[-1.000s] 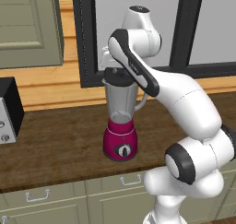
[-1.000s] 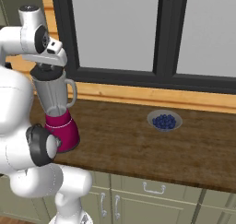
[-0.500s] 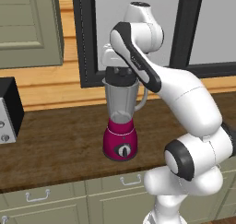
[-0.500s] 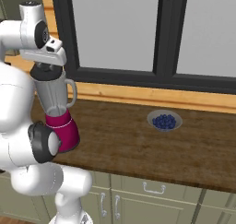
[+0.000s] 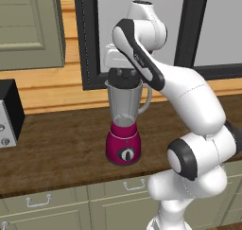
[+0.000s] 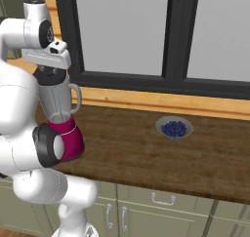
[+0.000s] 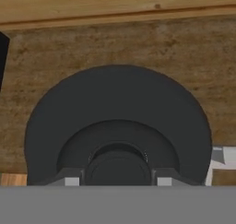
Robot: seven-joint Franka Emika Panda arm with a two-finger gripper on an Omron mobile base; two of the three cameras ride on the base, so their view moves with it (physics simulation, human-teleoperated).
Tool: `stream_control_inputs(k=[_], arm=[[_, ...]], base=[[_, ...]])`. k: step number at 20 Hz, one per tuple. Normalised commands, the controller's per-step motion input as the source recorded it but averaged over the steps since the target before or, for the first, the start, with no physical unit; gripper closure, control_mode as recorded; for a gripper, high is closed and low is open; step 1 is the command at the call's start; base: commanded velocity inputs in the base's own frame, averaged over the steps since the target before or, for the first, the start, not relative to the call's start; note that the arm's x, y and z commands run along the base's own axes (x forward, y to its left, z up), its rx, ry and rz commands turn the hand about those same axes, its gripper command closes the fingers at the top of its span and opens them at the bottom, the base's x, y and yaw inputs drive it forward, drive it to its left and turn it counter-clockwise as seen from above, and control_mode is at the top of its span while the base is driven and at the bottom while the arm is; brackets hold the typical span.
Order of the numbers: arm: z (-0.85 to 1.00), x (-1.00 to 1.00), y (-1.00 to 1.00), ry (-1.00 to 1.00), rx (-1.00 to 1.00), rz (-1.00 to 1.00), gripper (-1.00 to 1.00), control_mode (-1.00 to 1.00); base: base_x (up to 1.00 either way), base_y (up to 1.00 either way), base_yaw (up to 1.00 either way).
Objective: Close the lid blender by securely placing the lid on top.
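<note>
Blender (image 5: 125,125) upright on the wooden counter (image 5: 56,139), magenta base with black dial facing front, clear grey jar above, handle on the side toward the arm in the left base view. In the right base view, same blender (image 6: 61,116) sits at the counter's left part, base partly hidden behind the arm's dark joint.

Lid (image 5: 124,77) black, sitting at the jar mouth directly under the hand; looks seated on the rim, but full seating not confirmable from the base views. From the right, lid (image 6: 50,76) reads as a dark cap between the white hand and the jar top. In the hand view, lid (image 7: 117,121) seen from above as a large dark disc with a raised centre knob.

Gripper (image 5: 124,74) pointing straight down over the jar, fingers set wide apart around the lid's centre knob; hand view shows gripper (image 7: 118,174) with a grey finger tip (image 7: 69,178) on each side of the knob, touching it. Gripper (image 6: 50,74) in the right base view mostly hidden under the white hand block.

Bowl of blueberries (image 6: 174,128) on the counter well apart from the blender, toward the window side. Black-and-silver appliance (image 5: 8,113) at the left edge of the left base view, well apart from the blender; knobs visible on its face. Dark-framed window (image 5: 90,39) behind the counter. Cabinet drawers with metal handles (image 5: 134,185) below.

No readable brands, labels or text anywhere; dial markings too small to tell.
</note>
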Motion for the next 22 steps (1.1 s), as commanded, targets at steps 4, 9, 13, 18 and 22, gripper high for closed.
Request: stream_control_inputs(k=[4, 9, 13, 18, 22], arm=[[0.17, 0.00, 0.00, 0.03, 0.00, 0.00, 1.00, -1.00], [0.23, -0.01, 0.00, 0.04, 0.00, 0.00, 1.00, -1.00], [0.07, -0.08, 0.00, 0.06, 0.00, 0.00, 1.00, -1.00], [0.00, -0.02, 0.00, 0.02, 0.00, 0.00, 1.00, -1.00], [0.00, 0.00, 0.00, 0.00, 0.00, 0.00, 1.00, -1.00]], base=[[0.00, 0.00, 0.00], [0.00, 0.00, 0.00], [0.00, 0.00, 0.00], [0.00, 0.00, 0.00], [0.00, 0.00, 0.00]])
